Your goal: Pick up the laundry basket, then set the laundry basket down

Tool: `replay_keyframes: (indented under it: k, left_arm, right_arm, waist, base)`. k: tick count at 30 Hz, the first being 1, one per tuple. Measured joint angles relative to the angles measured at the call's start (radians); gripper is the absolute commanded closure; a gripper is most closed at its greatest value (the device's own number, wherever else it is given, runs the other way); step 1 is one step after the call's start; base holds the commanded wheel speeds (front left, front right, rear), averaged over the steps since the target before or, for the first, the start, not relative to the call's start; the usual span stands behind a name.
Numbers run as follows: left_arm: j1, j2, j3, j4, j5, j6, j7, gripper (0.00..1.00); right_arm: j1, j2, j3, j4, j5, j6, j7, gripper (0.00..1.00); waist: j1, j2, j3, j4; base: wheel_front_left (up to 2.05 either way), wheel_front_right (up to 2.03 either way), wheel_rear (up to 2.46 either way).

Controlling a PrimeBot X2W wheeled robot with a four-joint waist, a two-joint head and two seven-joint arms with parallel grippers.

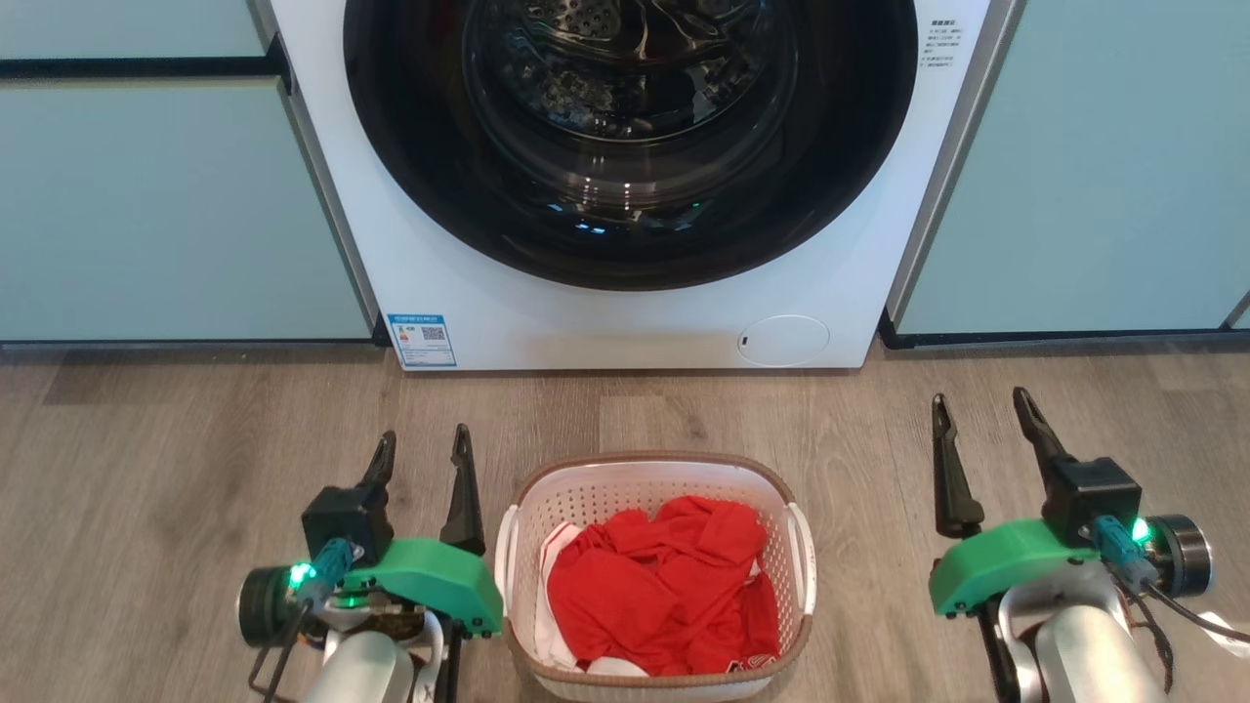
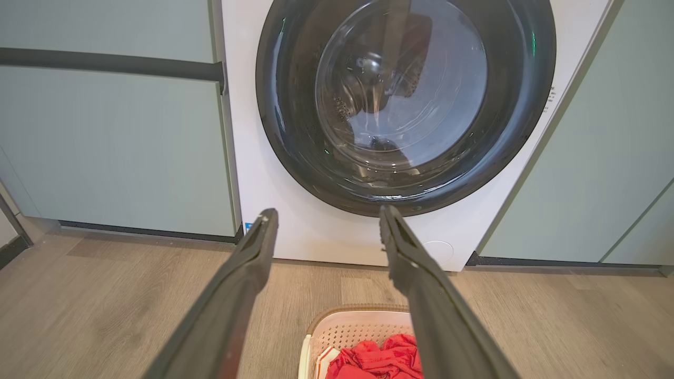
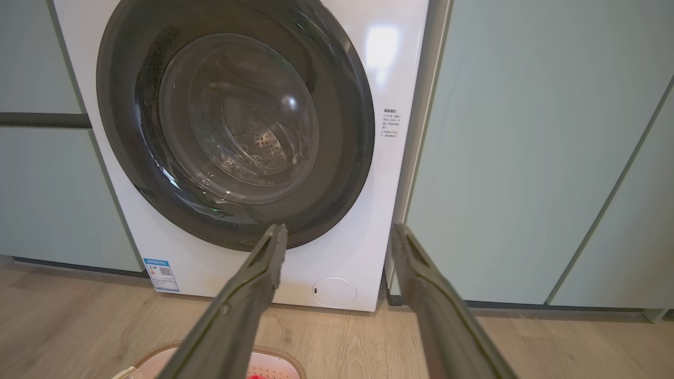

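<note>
left tool (image 1: 425,434): fingers spread, empty, pointing forward | right tool (image 1: 979,397): fingers spread, empty, pointing forward

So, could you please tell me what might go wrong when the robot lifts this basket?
1. The left gripper sits close beside the laundry basket, while the right gripper is farther off, both open; an uneven lift might tip out the red clothes.
2. The washing machine stands just ahead; a forward swing might bump it.

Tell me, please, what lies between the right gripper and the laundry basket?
Nothing: in the head view, just bare wooden floor separates the open right gripper from the laundry basket, which it does not touch.
</note>
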Motion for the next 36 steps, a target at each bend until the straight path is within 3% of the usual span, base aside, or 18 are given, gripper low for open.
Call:
replay_keyframes:
  k: [13,21,36]
  left_arm:
    - [0.0,0.0,0.007,-0.001,-0.012,0.001,0.0,0.0]
    - [0.002,-0.001,0.049,0.001,-0.123,0.016,0.0,0.0]
    - [0.002,-0.001,0.071,-0.007,-0.035,0.017,0.0,0.0]
  right_arm:
    - [0.0,0.001,0.007,0.022,0.015,0.0,0.0,0.0]
    - [0.0,0.002,0.007,0.036,0.023,0.0,0.0,0.0]
    - [0.0,0.002,0.004,0.032,0.023,0.0,0.0,0.0]
  waist:
    - [0.0,0.0,0.007,0.002]
    - [0.0,0.0,0.01,0.004]
    - [0.0,0.0,0.018,0.012]
  base:
    - [0.0,0.0,0.0]
    - [0.0,0.0,0.0]
    - [0.0,0.0,0.0]
